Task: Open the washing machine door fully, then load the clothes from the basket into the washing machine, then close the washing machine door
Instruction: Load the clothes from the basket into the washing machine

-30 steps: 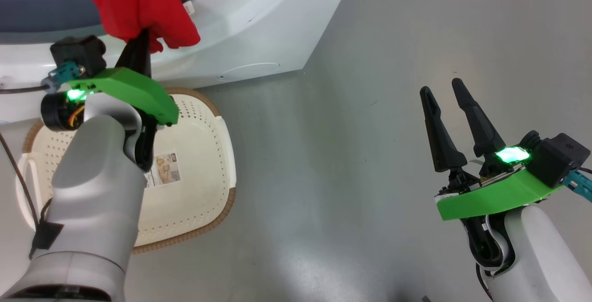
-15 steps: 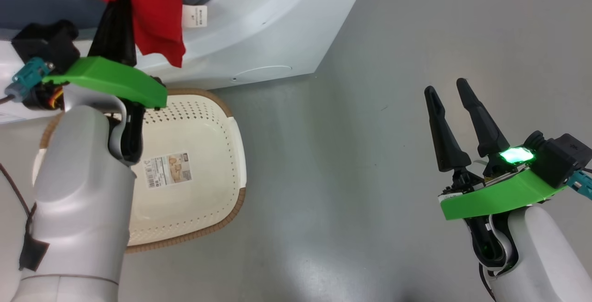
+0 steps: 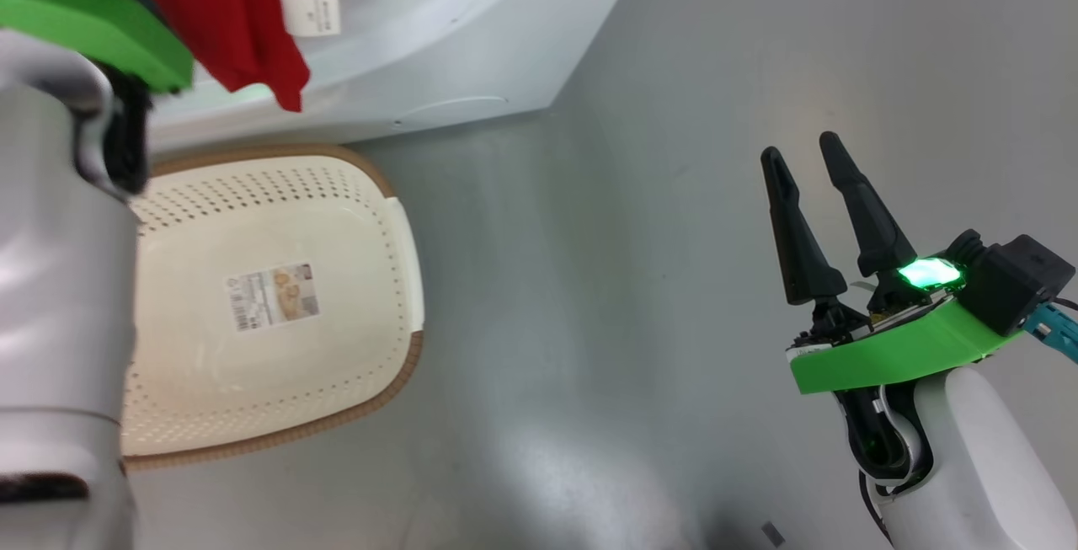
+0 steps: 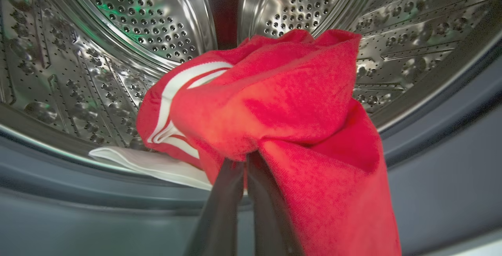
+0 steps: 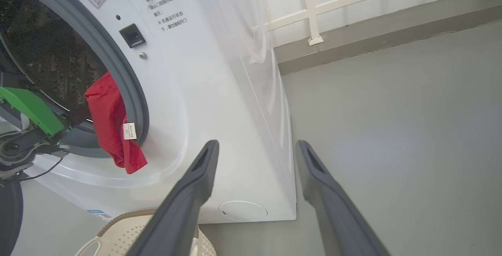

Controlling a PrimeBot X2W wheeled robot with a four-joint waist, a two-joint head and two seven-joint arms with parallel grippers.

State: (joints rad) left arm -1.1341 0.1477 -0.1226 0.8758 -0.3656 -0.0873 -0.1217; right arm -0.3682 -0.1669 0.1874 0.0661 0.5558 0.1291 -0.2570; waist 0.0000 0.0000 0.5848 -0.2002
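Observation:
The red clothes (image 4: 274, 103) hang from my left gripper (image 4: 246, 164), which is shut on the fabric at the mouth of the steel drum (image 4: 129, 24). Part of the clothes (image 5: 111, 126) drapes over the grey seal (image 5: 137, 103) and down the front of the washing machine (image 5: 204, 91), with a white label showing. The washing machine door stands open and the opening is uncovered. The basket (image 3: 404, 230) sits on the floor below the machine with only a sticker on its bottom. My right gripper (image 3: 800, 152) is open and holds nothing, well to the right over the floor.
Grey floor (image 3: 606, 297) spreads between the basket and my right arm. The machine's right corner and its round white hatch (image 5: 243, 211) sit near the basket. A white railing (image 5: 313, 9) and a low ledge run behind the machine.
My left gripper has lifted the red clothes up and forward into the machine's opening, so my left arm now sits higher and further left in the head view. My right gripper has kept still.

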